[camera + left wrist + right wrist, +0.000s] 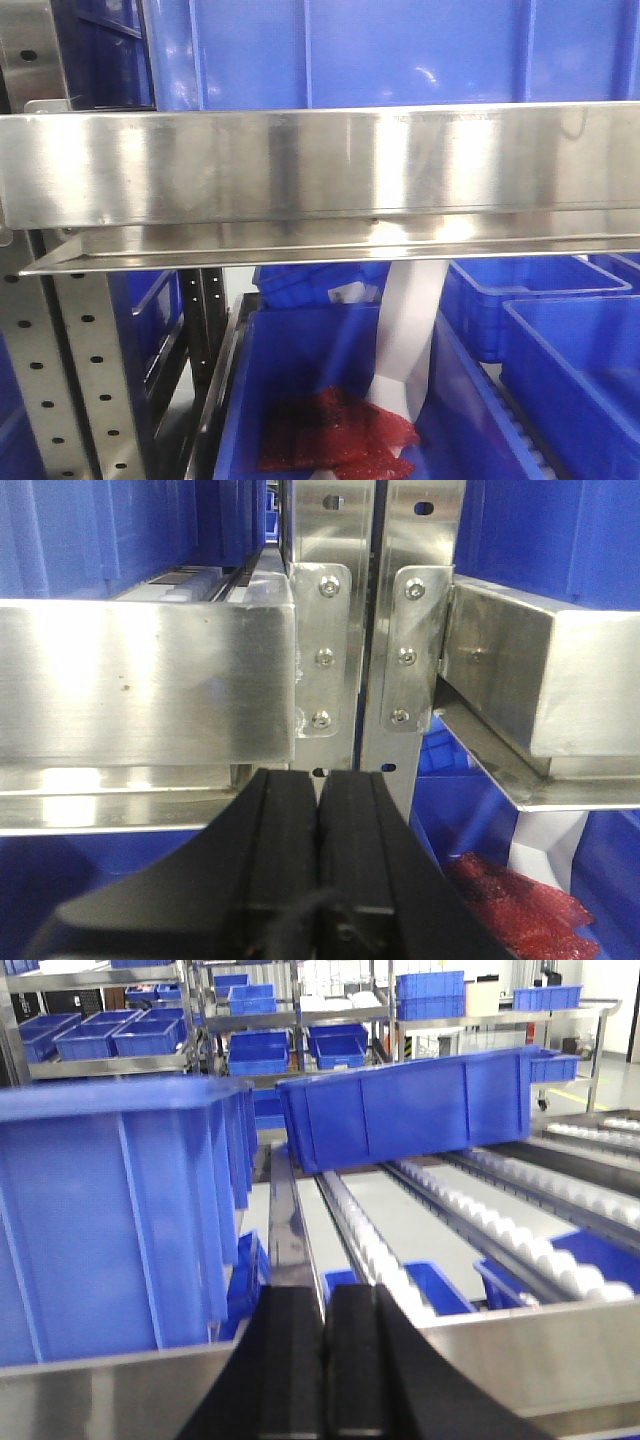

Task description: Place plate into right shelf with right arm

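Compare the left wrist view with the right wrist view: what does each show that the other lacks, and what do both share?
Only the left wrist view shows bolted steel uprights and a crumpled red item in a lower bin. Only the right wrist view shows white roller tracks, a tilted blue bin and distant racks. Both show closed black jaws, blue bins and a brushed-steel shelf rail. Neither shows a plate.

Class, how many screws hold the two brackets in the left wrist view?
6: three down the left bracket, three down the right bracket. Others may be hidden.
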Action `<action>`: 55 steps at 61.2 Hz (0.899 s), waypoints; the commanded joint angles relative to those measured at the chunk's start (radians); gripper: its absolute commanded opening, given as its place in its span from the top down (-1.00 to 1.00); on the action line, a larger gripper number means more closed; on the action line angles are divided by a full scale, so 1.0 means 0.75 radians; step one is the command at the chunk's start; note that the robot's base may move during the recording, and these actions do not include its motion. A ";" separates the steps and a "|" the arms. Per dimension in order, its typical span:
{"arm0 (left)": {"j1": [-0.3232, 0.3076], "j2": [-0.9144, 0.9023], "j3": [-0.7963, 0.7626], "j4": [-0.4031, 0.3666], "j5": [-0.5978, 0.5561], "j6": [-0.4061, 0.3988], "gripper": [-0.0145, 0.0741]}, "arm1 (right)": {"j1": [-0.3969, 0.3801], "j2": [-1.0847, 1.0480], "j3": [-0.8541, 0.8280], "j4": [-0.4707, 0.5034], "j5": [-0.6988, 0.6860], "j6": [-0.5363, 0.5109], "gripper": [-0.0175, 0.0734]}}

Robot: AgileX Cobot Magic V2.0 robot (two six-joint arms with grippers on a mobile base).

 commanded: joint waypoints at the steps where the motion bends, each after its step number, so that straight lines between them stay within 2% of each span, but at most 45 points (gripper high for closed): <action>1: -0.007 -0.007 0.011 -0.005 -0.114 -0.004 0.78 | 0.005 0.011 0.002 -0.014 -0.111 0.000 0.49; 15: -0.007 -0.007 0.011 -0.005 -0.114 -0.004 0.78 | 0.139 0.011 0.126 -0.015 -0.285 0.000 0.49; 33: -0.007 -0.007 0.011 -0.005 -0.114 -0.004 0.78 | 0.149 -0.159 0.405 -0.015 -0.577 0.008 0.49; 41: -0.007 -0.007 0.011 -0.005 -0.114 -0.004 0.78 | 0.168 -0.253 0.456 -0.031 -0.527 0.008 0.49; 50: -0.007 -0.007 0.011 -0.005 -0.114 -0.004 0.78 | 0.189 -0.248 0.455 -0.176 -0.506 0.045 0.49; 55: -0.007 -0.007 0.011 -0.005 -0.114 -0.004 0.78 | 0.189 -0.248 0.455 -0.205 -0.504 0.097 0.49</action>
